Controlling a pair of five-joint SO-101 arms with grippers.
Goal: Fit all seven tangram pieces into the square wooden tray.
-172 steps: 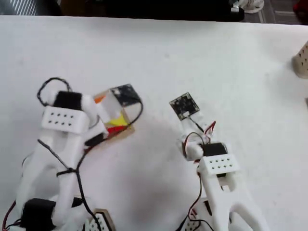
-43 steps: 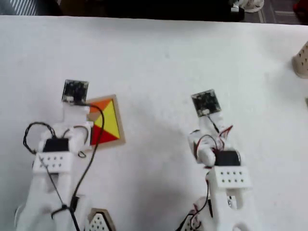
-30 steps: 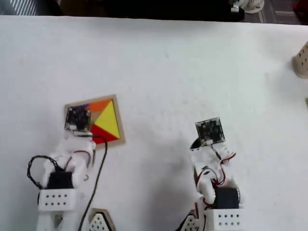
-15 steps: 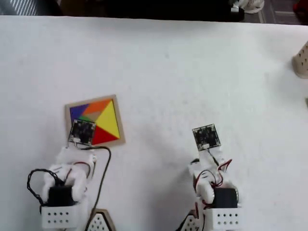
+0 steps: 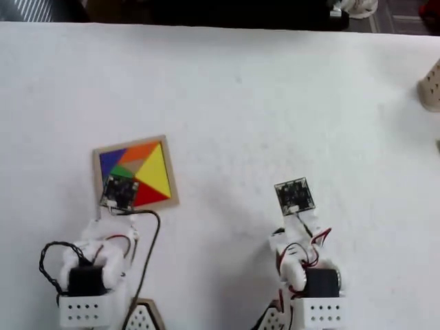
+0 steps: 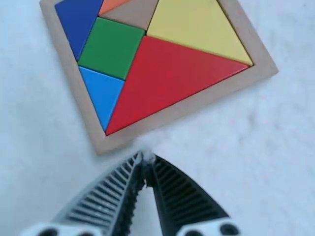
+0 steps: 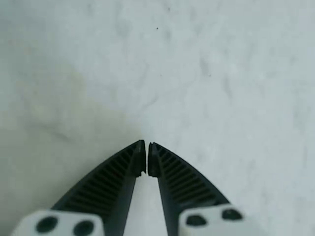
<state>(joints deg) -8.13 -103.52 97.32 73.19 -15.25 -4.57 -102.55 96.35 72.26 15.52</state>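
The square wooden tray lies at the left of the table, packed with coloured tangram pieces. In the left wrist view I see its rim, a red triangle, a yellow triangle, a green square, a light blue triangle and a dark blue piece. An orange piece shows in the high view. My left gripper is shut and empty, just short of the tray's near edge. My right gripper is shut and empty over bare table, with its arm at the front right.
A wooden perforated object sits at the front edge between the arms. Another pale perforated object stands at the right edge. The white table stretches open behind and between the arms.
Both arms have pulled back toward the front edge. The left arm came off the tray, which now shows its coloured pieces; the right arm has stood still for the last half second.
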